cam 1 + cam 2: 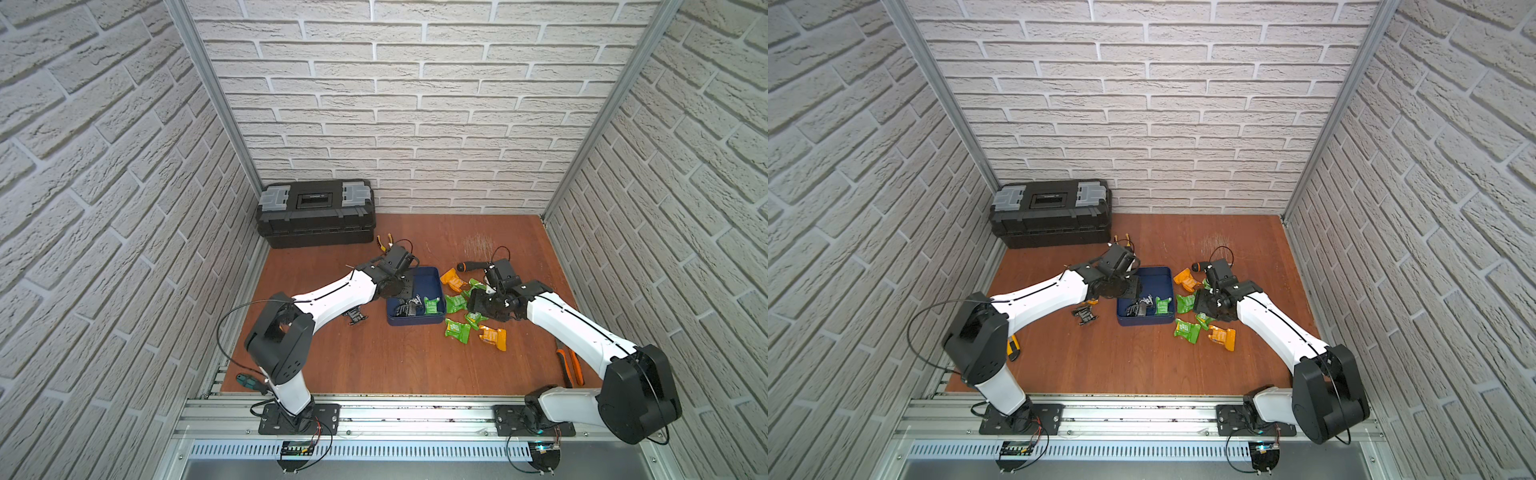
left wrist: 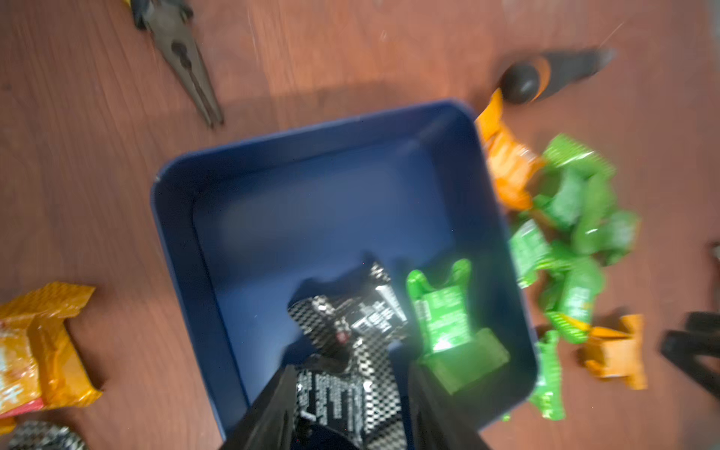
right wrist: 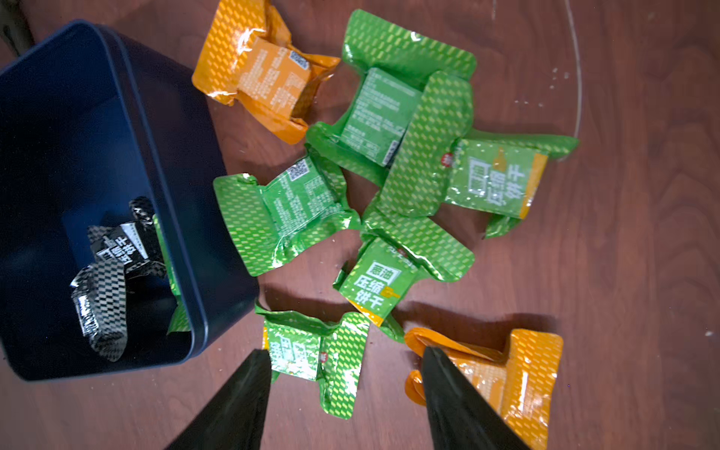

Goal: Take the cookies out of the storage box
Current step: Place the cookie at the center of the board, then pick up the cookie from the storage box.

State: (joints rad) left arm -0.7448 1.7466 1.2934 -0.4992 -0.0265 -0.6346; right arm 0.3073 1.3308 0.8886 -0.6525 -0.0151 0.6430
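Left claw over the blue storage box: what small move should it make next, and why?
Probably lower the open left claw toward the black packet, ready to grip it. In the left wrist view its fingers stand apart on either side of that packet. The storage box holds black packets and one green packet, so the task is not done.

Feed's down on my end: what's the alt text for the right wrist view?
The open right gripper hangs over green packets and orange packets scattered on the wooden table. Beside them, the blue box holds black packets and one green packet.
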